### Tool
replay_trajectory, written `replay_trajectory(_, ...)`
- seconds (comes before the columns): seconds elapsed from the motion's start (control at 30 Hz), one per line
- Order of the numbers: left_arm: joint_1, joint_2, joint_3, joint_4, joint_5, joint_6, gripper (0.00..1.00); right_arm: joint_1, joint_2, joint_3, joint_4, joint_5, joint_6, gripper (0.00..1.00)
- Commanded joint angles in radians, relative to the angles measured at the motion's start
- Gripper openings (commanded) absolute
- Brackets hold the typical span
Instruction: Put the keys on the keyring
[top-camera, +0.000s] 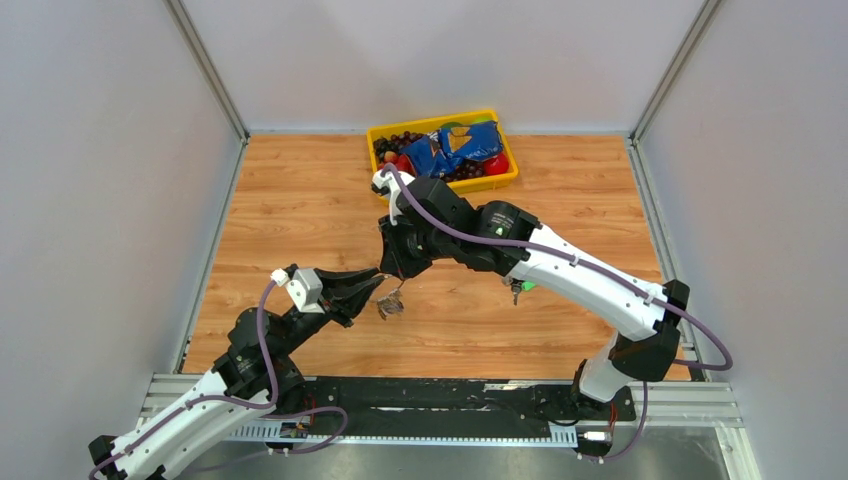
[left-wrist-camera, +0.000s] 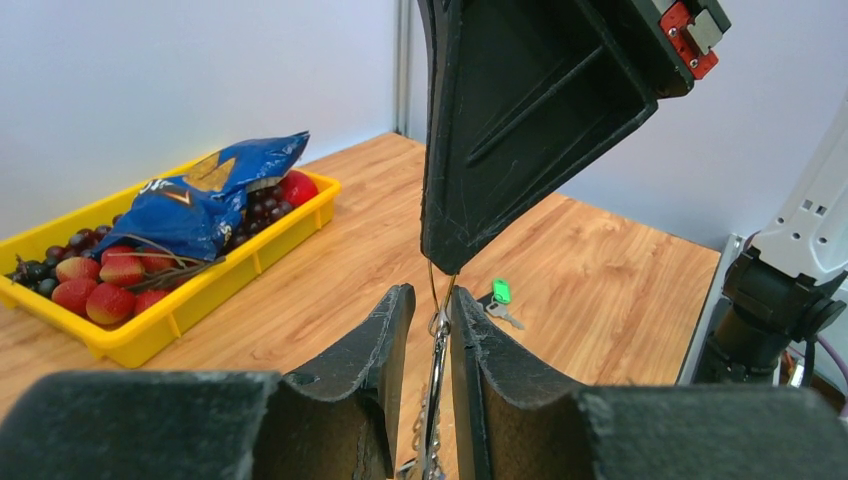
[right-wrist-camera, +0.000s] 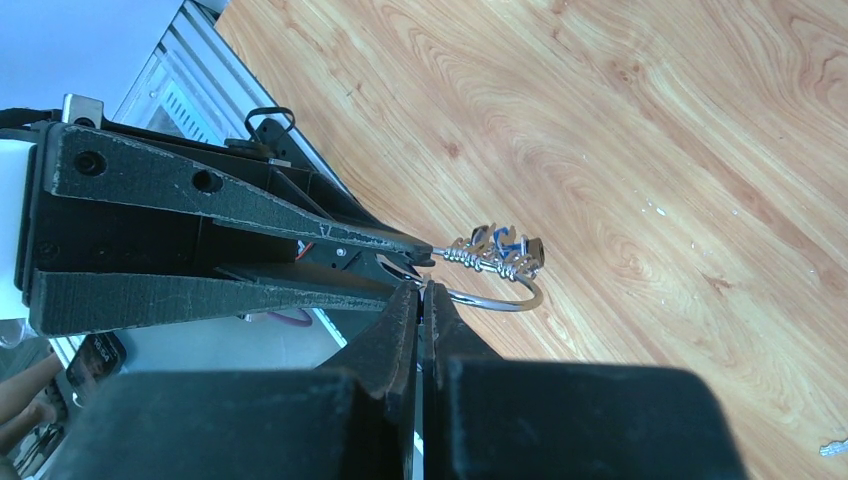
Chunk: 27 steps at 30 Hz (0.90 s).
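Left gripper (left-wrist-camera: 430, 300) is part open; right gripper (right-wrist-camera: 423, 292) squeezes the thin, stiff-looking keyring (right-wrist-camera: 497, 305). Right of it lies a light green-tag key (left-wrist-camera: 501, 291); best grab its tag.

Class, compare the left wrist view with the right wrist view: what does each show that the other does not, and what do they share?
Only the left wrist view: the yellow tray holding a blue bag and fruit, and the green-tagged key lying on the table.
Only the right wrist view: the keyring seen as a curved wire loop with its bunch of blue-tagged keys, and the metal rail at the table's edge.
Both: the left gripper and right gripper, the left part open around the keyring and the right shut on it, above the wooden table.
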Motion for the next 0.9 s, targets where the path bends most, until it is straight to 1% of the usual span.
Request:
replay_trajectory(0.0, 0.003, 0.006, 0.016, 0.029, -0.005, 0.017, 0.3, 0.003, 0.003, 0.058, 0.014, 0.001, 0.021, 0.0)
replay_trajectory(0.27, 0.004, 0.011, 0.012, 0.038, -0.003, 0.019, 0.35, 0.003, 0.016, 0.079, 0.01, -0.006, 0.022, 0.0)
replay_trajectory(0.43, 0.003, 0.014, 0.01, 0.041, -0.012, 0.021, 0.35, 0.003, 0.022, 0.091, 0.001, -0.011, 0.023, 0.0)
replay_trajectory(0.6, 0.003, 0.008, 0.009, 0.041, -0.019, 0.023, 0.31, 0.003, 0.025, 0.091, -0.001, -0.013, 0.021, 0.0)
replay_trajectory(0.87, 0.004, -0.006, 0.005, 0.049, -0.021, 0.019, 0.3, 0.008, 0.034, 0.088, 0.0, -0.018, 0.019, 0.0)
